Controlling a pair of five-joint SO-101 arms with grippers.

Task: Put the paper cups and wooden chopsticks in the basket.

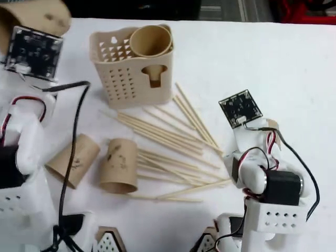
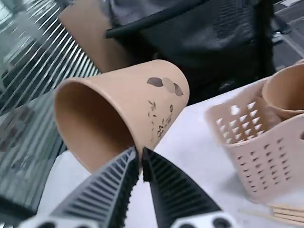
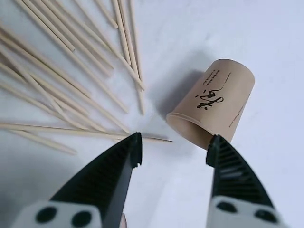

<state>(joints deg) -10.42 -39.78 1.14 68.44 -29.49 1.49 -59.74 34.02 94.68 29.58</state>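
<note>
High view, basket: the basket stands upright on the surface, with a nested cup mouth-up in one end.
High view, loose cups: a first lying cup and a second lying cup rest on their sides just beside each other. They are nearer the left arm than the right arm.
High view, chopsticks: the chopsticks lie flat in a fan, their long axes running from the second lying cup toward the right arm.
High view, held cup: the held cup reads as a plain tan shape beyond the left arm's camera board.
Left wrist view, tool: the left tool is clamped on the lower rim of the held cup.
Left wrist view, direction: the mouth faces back at the tool and the base points away and upward. The long axis is slanted, clear of the surface.
Left wrist view, look: tan paper, and here a dark leaf print shows on its side.
Left wrist view, basket: ahead of the tool and off to one side, lower than the held cup.
Right wrist view, tool: the right tool is spread wide, holding nothing.
Right wrist view, cup: a printed cup lies on its side just ahead of one fingertip, with its mouth toward the tool and its base away. It is tan with dark brush-like marks.
Right wrist view, chopsticks: they are spread ahead of the other finger, and one thin stick ends just ahead of the gap.
</note>
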